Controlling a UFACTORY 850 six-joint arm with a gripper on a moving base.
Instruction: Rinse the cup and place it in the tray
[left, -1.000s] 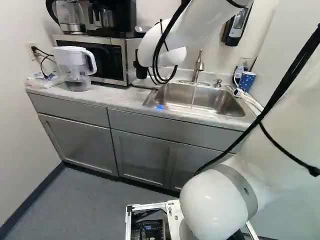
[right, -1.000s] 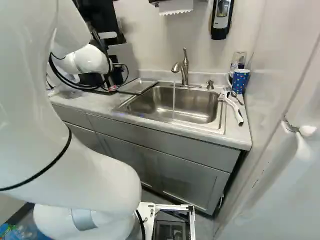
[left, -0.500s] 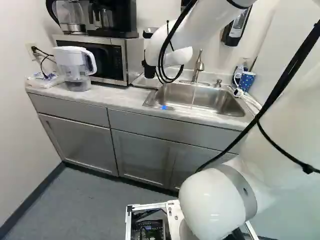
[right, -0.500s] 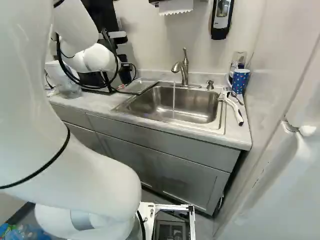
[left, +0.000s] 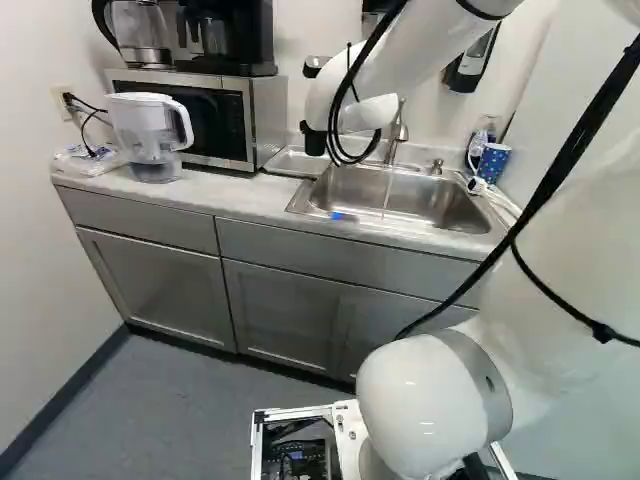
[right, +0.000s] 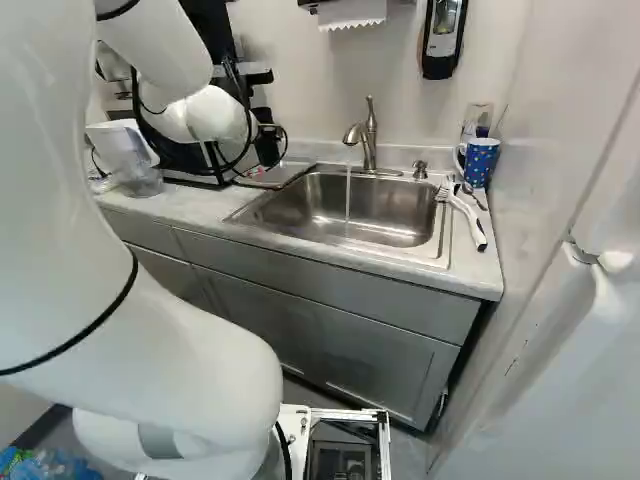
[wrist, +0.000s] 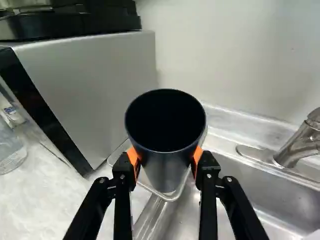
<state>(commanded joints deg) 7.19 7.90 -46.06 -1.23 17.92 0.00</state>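
With twelve o'clock being taken as the wall side of the sink (right: 350, 205), the faucet (right: 369, 140) is being seen at twelve, and a thin stream of water (right: 348, 190) is being let down into the basin. At two o'clock a spotted blue cup (right: 481, 160) is being kept on the worktop (right: 200, 203), with a white-handled brush (right: 470, 222) being supported beside the rim at three. The metal tray (left: 290, 161) is being placed by the sink at ten o'clock, between it and the microwave (left: 245, 110); a water pitcher (left: 150, 135) is being held up by the worktop at nine, beyond the microwave's front.

With twelve o'clock now being straight ahead of the end effector (right: 266, 148), the near space is being bounded by the microwave's side wall at ten to eleven and by the faucet on the right, while the basin is being shown at four.

The dark cup (wrist: 167, 167) is being grasped by the end effector: its fingers are being held apart by the cup's width, and the orange pads (wrist: 133, 161) are being pressed to opposite sides below the rim. The cup's mouth is being turned toward the wrist camera. In the wrist view, the tray is being partly hidden behind the cup; whether they are touching cannot be told.
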